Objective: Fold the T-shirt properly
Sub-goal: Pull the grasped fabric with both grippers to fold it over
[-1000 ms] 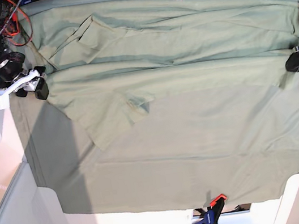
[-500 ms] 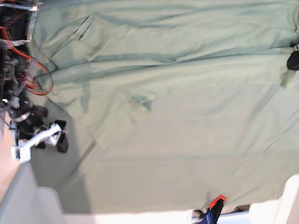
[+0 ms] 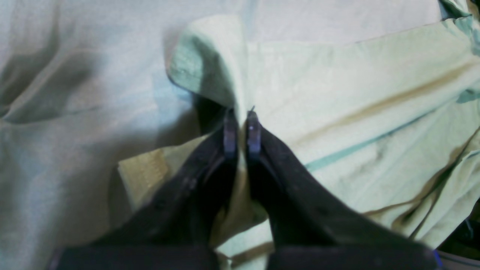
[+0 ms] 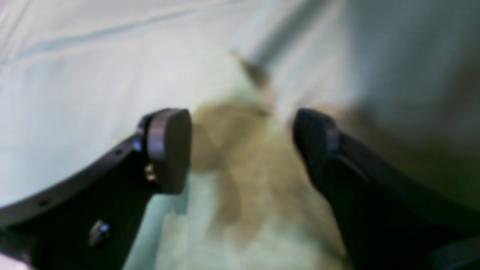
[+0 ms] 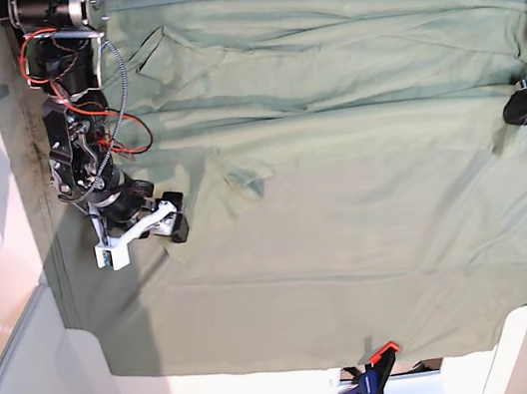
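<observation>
1. Left wrist view: my left gripper (image 3: 239,129) was pinched nearly shut on a raised fold of the T-shirt (image 3: 337,97), the thin cloth running up between the two pads. The pale table cloth (image 3: 75,157) lay under and beside it. The risk, as I judged it, was that the same-coloured table cloth had been caught in the nip along with the shirt, so a pull would drag both; the view did not settle whether one layer or two sat between the pads.

2. Right wrist view: my right gripper (image 4: 242,150) stood wide apart, holding nothing, over a blurred, rumpled point of the T-shirt (image 4: 243,123) that lay between and just ahead of the pads. I judged that a closing there could miss the edge or take too little cloth, since the blur hid where the hem ran.

3. Base view: the T-shirt (image 5: 334,135) lay spread on the table cloth (image 5: 293,313), my right gripper (image 5: 169,225) at its lower corner on one side, my left gripper (image 5: 522,108) clamped at the opposite edge. Uneven pulls from the two ends could have skewed the fold.
</observation>
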Controlling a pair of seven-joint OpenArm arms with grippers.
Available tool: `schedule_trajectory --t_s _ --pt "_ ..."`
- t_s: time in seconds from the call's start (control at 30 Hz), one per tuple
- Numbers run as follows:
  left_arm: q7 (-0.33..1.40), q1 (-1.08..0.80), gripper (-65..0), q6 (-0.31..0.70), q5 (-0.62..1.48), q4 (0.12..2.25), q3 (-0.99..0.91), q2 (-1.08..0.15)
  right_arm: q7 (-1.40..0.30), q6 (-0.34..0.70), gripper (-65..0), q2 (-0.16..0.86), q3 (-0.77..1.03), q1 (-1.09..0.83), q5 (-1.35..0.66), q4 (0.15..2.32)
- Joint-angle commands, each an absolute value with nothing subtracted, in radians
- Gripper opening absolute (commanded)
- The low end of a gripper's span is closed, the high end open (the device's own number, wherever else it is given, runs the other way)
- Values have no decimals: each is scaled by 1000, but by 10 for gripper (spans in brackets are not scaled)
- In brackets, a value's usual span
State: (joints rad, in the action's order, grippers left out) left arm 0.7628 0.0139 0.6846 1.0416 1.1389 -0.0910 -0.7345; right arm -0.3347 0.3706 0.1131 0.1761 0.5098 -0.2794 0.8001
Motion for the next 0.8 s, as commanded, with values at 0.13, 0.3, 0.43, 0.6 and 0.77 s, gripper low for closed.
schedule_trajectory --t_s 0.13,0.3,0.43,0.6,0.77 --pt "744 31 -650 698 1059 1152 -101 -762 -340 382 -225 88 173 531 -287 813" --pt "744 31 -650 698 1059 1152 -101 -762 -340 382 -516 88 173 531 -287 813" --pt "740 31 -650 698 1059 1152 -101 -762 -340 382 -650 89 174 531 -288 813" --pt "789 33 -650 698 1142 1156 -119 -764 -403 393 -650 89 174 516 -315 897" --pt "914 -9 -650 698 1275 1218 -213 -765 -552 402 -650 113 176 368 -454 1213"
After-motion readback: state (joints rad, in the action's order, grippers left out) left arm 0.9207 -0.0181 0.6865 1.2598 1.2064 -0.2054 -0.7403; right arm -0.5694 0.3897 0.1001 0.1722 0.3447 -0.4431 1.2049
